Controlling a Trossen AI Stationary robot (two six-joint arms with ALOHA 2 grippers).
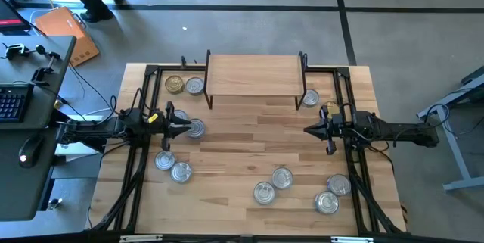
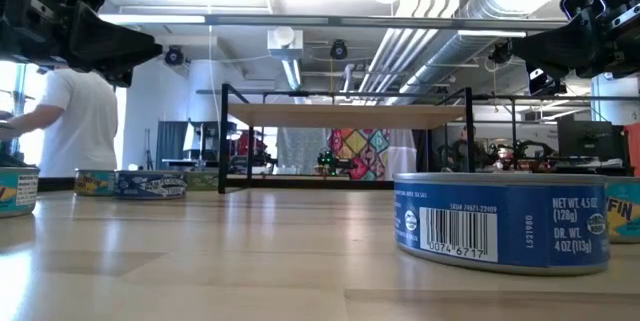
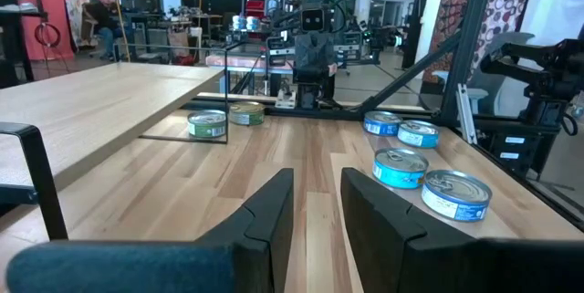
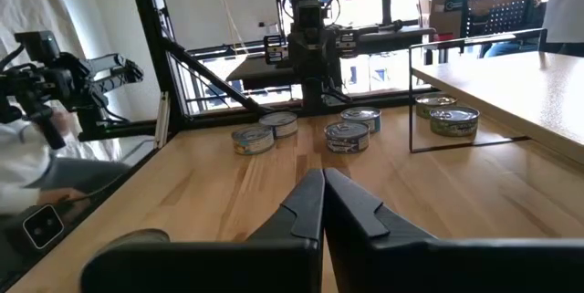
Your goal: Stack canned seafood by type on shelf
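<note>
Overhead view: four tins [image 1: 327, 201] are lying at lower right. At centre left, the left gripper [image 1: 184, 128] is hovering part-open and empty; the right gripper [image 1: 308, 130] is pinched shut. The shelf [image 1: 254, 75] is standing bare at upper centre.

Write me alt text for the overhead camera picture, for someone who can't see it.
Seen from above, a small wooden shelf stands empty at the far edge of a wooden table, with round seafood tins scattered around it. Two dark arms reach in from the sides: the left claw slightly open beside a tin, the right claw shut and empty.
</note>
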